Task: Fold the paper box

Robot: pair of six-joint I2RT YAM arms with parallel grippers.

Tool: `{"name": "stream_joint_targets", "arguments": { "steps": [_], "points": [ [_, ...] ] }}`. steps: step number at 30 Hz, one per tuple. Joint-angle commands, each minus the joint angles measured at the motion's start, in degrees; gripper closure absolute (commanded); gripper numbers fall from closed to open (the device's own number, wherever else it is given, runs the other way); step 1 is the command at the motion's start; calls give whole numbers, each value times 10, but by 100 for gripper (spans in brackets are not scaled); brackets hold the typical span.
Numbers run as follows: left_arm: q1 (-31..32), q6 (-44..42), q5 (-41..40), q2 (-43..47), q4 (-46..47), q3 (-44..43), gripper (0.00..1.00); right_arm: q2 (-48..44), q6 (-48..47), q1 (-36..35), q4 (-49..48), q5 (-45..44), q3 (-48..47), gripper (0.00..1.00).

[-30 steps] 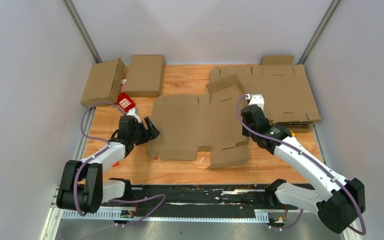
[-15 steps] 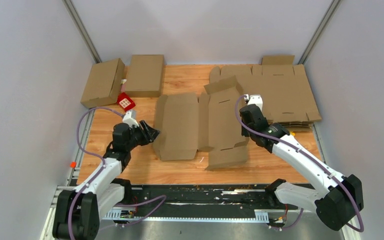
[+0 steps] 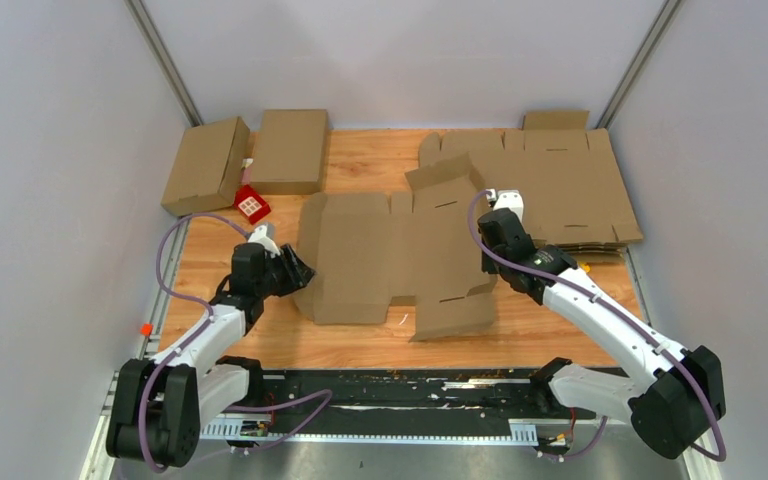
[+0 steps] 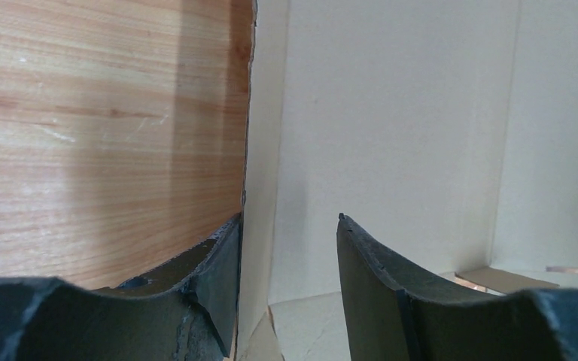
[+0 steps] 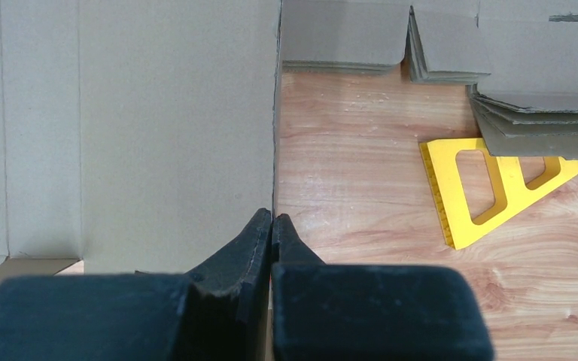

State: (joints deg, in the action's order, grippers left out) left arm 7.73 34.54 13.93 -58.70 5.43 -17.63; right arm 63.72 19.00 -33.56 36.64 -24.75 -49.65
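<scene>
Two finished boxes (image 3: 205,163) stand at the worktop's far left. The left hand (image 3: 300,268), fingers apart, straddles the left flap of the one flat paper box (image 3: 380,255) at centre, probably to raise it. The right hand (image 3: 487,263), clamped on the box's right edge, apparently anchors it. One stack of blanks (image 3: 570,190) lies far right.

Brown box blank (image 3: 390,255) lies unfolded; side edges lifted.

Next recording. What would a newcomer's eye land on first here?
The big unfolded cardboard blank in the middle of the table, with an arm at each side. The left tool straddles its left flap with jaws apart, while the right tool is pinched shut on its right edge. Behind, a stack of flat blanks sits far right.
</scene>
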Motion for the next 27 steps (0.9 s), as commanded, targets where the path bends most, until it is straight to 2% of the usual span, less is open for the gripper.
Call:
{"name": "stream_joint_targets", "arguments": {
  "steps": [1, 5, 9, 15, 20, 27],
  "points": [
    [1, -34, -33, -6, -42, -31, 46, 3, 1, -3, -14, 9, -14, 100],
    [1, -44, -30, 4, -38, -30, 68, 3, 1, -4, -17, 12, -12, 100],
    [1, -56, -23, 21, -38, -31, 100, 6, 1, -3, -18, 12, -13, 100],
    [7, -38, -7, 125, -38, -30, 100, 17, 22, -4, -32, 32, -20, 100],
    [14, -8, 22, 212, -78, -77, 100, 21, 45, -6, -62, 45, -21, 100],
    [14, 54, 96, 269, -48, -127, 100, 41, 52, -12, -144, 34, -26, 100]
  ]
}}
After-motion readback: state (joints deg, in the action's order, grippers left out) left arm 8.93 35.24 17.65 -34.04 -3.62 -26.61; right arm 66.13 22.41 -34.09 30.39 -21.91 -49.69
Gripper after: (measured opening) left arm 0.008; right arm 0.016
